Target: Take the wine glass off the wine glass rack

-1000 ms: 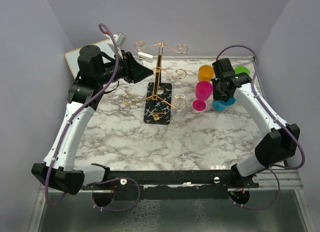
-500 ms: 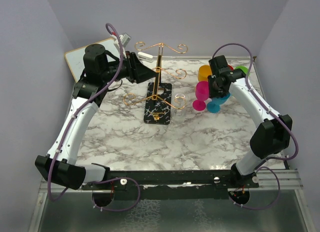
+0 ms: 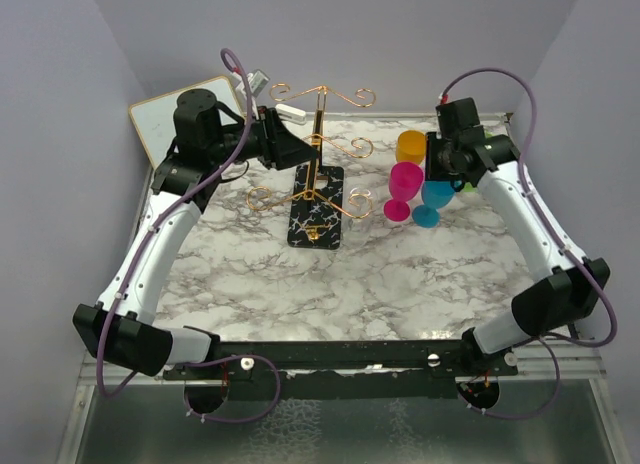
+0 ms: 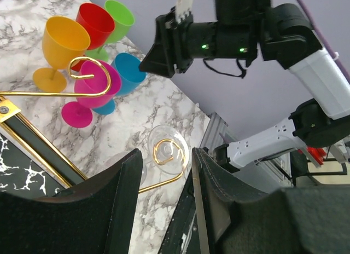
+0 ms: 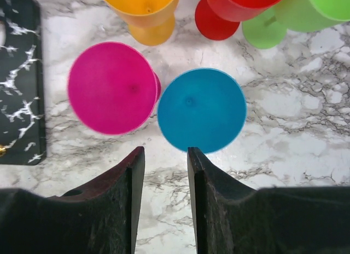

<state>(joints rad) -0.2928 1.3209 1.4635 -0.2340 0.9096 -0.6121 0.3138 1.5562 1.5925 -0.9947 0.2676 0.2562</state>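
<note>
**Wine glass on rack; both grippers apart and empty**

1. The marble table (image 3: pixel 250 284) fills the overhead view. A whiteboard (image 3: pixel 150 119) lies at its 10 o'clock corner.

2. The left arm (image 3: pixel 150 254) reaches toward 1 o'clock and the right arm (image 3: pixel 530 224) toward 11 o'clock.

3. The wine glass rack (image 3: pixel 319 134) stands upright just past table centre toward 12 o'clock. It is a gold wire post with curled arms on a black, white-veined base (image 3: pixel 316 219).

4. The left gripper (image 3: pixel 298 152) sits close to the post at its 10 o'clock, pointing toward 3 o'clock. Its wrist view shows the 2 fingers (image 4: pixel 109 199) apart with nothing between them. Whether it touches the wire cannot be told.

5. The right gripper (image 3: pixel 438 179) points down over the goblets at the table's 2 o'clock. Its fingers (image 5: pixel 104 210) stand apart and hold nothing.

6. 5 coloured goblets stand upright in a tight cluster.
   - The blue goblet (image 5: pixel 201 109) is directly ahead of the right gripper's gap.
   - The pink goblet (image 5: pixel 112 88) is just beside the blue at 9 o'clock, with the rims meeting or nearly so.
   - The orange goblet (image 5: pixel 143 7), red goblet (image 5: pixel 235 2) and green goblet (image 5: pixel 306 7) line the 12 o'clock side.

7. The wine glass (image 4: pixel 178 139) is clear and hangs from a low curled arm at 3 o'clock of the post. It is apart from both grippers. The left wrist view shows its round foot seated on the curl.
</note>
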